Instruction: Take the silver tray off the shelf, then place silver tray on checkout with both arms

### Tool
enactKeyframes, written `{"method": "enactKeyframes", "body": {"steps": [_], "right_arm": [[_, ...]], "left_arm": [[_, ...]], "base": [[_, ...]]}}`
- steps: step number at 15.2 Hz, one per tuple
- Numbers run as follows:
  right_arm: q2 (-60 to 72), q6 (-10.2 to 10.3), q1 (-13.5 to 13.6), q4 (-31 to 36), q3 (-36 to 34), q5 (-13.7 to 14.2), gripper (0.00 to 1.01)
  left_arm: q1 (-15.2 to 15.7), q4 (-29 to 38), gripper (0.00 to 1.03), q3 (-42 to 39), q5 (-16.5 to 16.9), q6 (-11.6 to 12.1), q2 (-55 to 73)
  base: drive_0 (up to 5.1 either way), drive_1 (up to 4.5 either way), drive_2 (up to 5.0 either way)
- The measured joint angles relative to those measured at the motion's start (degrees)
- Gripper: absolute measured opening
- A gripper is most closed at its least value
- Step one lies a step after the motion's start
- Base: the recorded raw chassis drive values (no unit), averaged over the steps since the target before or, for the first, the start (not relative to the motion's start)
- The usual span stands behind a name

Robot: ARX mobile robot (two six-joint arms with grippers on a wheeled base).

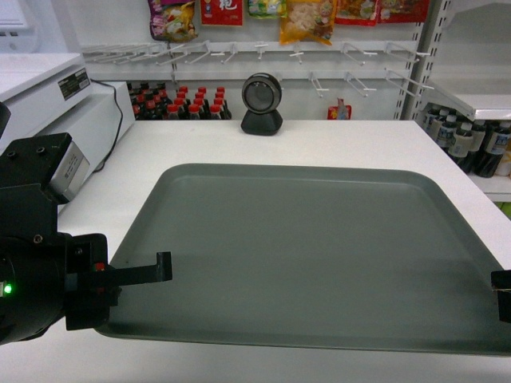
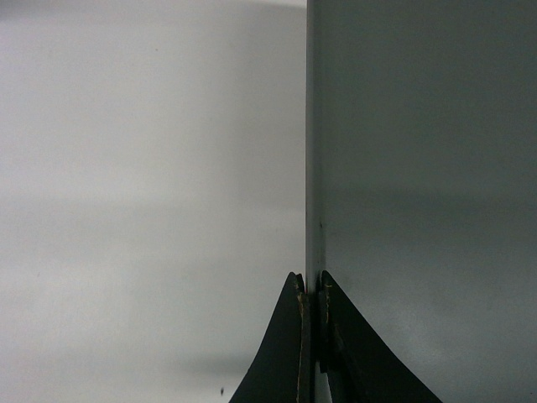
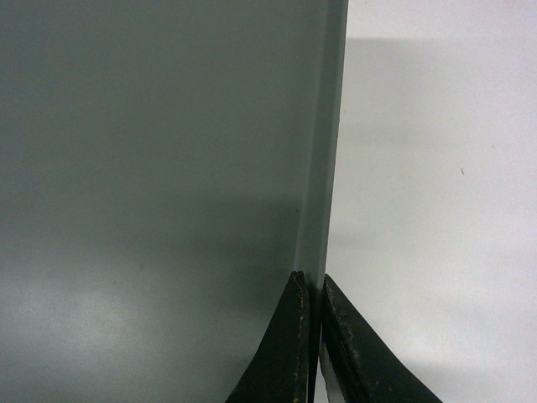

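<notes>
White tabletop of the checkout fills most of the head view, with a round black scanner at the back and a register machine on the left. Silver tray lies flat on it. Left gripper has its jaws pinching the tray's left rim, right gripper has its jaws pinching the right rim. Soy sauce bottles sit behind the counter.

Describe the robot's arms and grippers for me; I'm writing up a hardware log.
Both are black. The left arm is bulky and boxy, with a green light, a small red block and a thin flat finger. Each wrist view shows two dark tapered fingers with worn, pale-flecked inner edges.
</notes>
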Motion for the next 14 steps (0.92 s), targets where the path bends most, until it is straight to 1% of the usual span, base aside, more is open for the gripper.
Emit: {"method": "enactKeyframes", "body": {"steps": [4,5,6,7,8,9,10,11,12,13,14], "right_arm": [[0.00,-0.02,0.02,0.04,0.04,0.00,0.02],[0.00,0.00,0.02,0.00,0.04,-0.15,0.02],[0.63,-0.90,-0.20,4.46,-0.81,-1.75,0.02],[2.82,-2.03,-1.25,10.49,-0.55,-6.71,0.02],[5.55,-3.32,-1.51,12.59,2.08,-7.61,0.02],[7.45,-3.65,-1.53,12.26,4.55,-7.76,0.02],[11.08,-4.02,-1.62,12.52,8.22,-8.02,0.02],[15.50,-3.98,-1.88,11.17,12.72,-9.01,0.02],[19.21,-3.82,-2.38,9.70,16.20,-11.13,0.02],[21.77,-3.82,-2.71,9.38,18.38,-11.98,0.02],[25.44,-3.87,-3.15,7.56,22.18,-12.72,0.02]], "left_arm": [[0.00,-0.09,0.02,0.07,-0.07,0.00,0.04],[-0.52,-0.70,0.02,0.24,-1.99,-1.70,0.20],[-1.25,0.46,0.02,0.57,-5.92,-4.37,1.16],[-0.63,0.46,0.03,2.34,-6.19,-7.32,3.04],[0.85,2.05,0.03,5.53,-4.55,-7.87,5.88],[1.77,2.27,0.03,8.04,-3.74,-7.56,7.82],[3.19,4.00,0.03,11.10,-1.92,-7.17,11.06],[4.50,5.25,0.03,14.03,0.48,-6.27,14.78],[5.53,6.58,0.03,16.24,2.75,-5.57,18.62],[6.23,7.69,0.03,17.14,4.55,-5.68,20.65],[7.08,7.50,0.03,19.47,6.27,-5.77,24.15]], "base": [[-0.1,3.91,-4.0],[-0.1,3.91,-4.0],[-0.1,3.91,-4.0],[-0.1,3.91,-4.0],[-0.1,3.91,-4.0],[-0.1,3.91,-4.0],[-0.1,3.91,-4.0],[-0.1,3.91,-4.0],[-0.1,3.91,-4.0],[-0.1,3.91,-4.0],[-0.1,3.91,-4.0]]}}
